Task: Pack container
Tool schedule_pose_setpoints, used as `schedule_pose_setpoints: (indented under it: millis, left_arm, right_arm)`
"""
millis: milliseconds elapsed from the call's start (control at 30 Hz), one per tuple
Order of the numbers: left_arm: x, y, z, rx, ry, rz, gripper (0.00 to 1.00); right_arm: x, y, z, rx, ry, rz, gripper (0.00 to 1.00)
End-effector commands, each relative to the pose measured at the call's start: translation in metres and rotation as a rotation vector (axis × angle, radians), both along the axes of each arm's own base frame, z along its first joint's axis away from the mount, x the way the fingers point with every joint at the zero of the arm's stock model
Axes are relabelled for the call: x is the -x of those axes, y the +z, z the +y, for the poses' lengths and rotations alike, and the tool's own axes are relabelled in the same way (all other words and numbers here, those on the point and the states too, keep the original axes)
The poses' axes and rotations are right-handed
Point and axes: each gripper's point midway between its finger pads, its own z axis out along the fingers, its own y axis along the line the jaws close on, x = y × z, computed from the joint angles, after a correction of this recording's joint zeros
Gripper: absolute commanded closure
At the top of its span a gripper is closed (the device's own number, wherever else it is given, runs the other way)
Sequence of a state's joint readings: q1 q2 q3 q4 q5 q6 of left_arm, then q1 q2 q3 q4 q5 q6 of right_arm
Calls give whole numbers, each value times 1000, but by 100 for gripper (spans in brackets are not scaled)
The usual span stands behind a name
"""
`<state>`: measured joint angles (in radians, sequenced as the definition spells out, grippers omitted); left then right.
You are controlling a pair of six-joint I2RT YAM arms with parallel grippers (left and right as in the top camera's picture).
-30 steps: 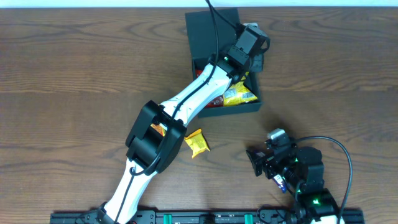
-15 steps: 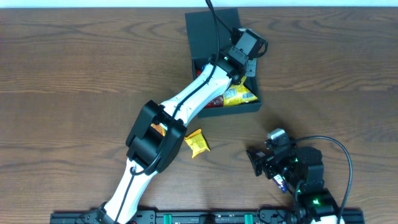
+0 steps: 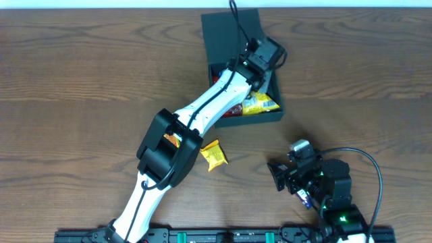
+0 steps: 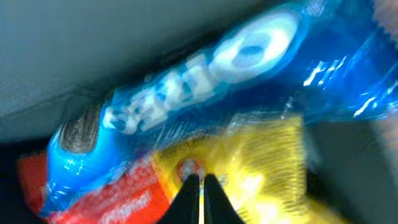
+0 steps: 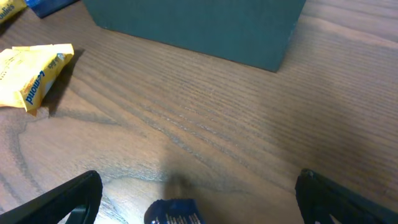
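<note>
Left claw point(image 3: 263, 64) is seen from overhead dipped into the container point(image 3: 228, 32), which stands open at the far middle of the counter point(image 3: 81, 81). A yellow packet point(image 3: 260, 104) and a red packet point(image 3: 233, 110) are already packed inside. A loose yellow packet point(image 3: 214, 154) lies out on the wood, near the right claw point(image 3: 282, 174).

On the left wrist view, the tips are pressed shut with nothing held, over a blue cookie packet point(image 4: 186, 81).

On the right wrist view, the jaws are spread wide and empty, with a small blue packet point(image 5: 177, 213) lying between them.

Packing is judged midway. A pull-out is called for next, then a pick from the counter.
</note>
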<state>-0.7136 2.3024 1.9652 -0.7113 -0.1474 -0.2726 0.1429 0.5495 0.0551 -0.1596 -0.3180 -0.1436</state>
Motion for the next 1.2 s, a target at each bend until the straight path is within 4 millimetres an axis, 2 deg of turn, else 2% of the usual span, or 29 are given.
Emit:
schedule_pose_setpoints:
  millis: [0,100,200,300,400,433,467,567,667,733,900,1033,1167]
  left_arm:
    - [6,0,20,-152,-170,16,94]
    - [12,-4,40,-242,-243,65,93]
    - [4,-3,51,-282,-244,47,84]
    - [-7,1,51,-289,-265,2,72]
    - [-17,5,47,-283,-279,-37,65]
    - [-21,7,45,-274,-278,-56,49]
    - [-22,8,45,-274,-283,-62,39]
    - [-22,7,46,-300,-346,-61,26]
    - [-23,7,45,-325,-402,-67,25]
    - [-23,7,45,-336,-437,-68,18]
    - [-23,5,45,-392,-567,-72,11]
    - [-19,-8,41,-399,-679,-48,18]
    - [-19,-14,41,-394,-714,-35,23]
  right_arm:
    - [0,-1,-2,8,0,-2,1]
    - [0,-1,-2,8,0,-2,1]
    - [0,-1,-2,8,0,-2,1]
    - [0,-1,-2,8,0,-2,1]
    - [0,-1,-2,8,0,-2,1]
    - [0,-1,-2,8,0,-2,1]
    - [0,-1,-2,8,0,-2,1]
    - [0,-1,-2,8,0,-2,1]
    - [0,-1,-2,8,0,-2,1]
    - [0,-1,-2,8,0,-2,1]
    - [0,-1,-2,8,0,-2,1]
    - [0,-1,-2,8,0,-2,1]
    - [0,-1,-2,8,0,-2,1]
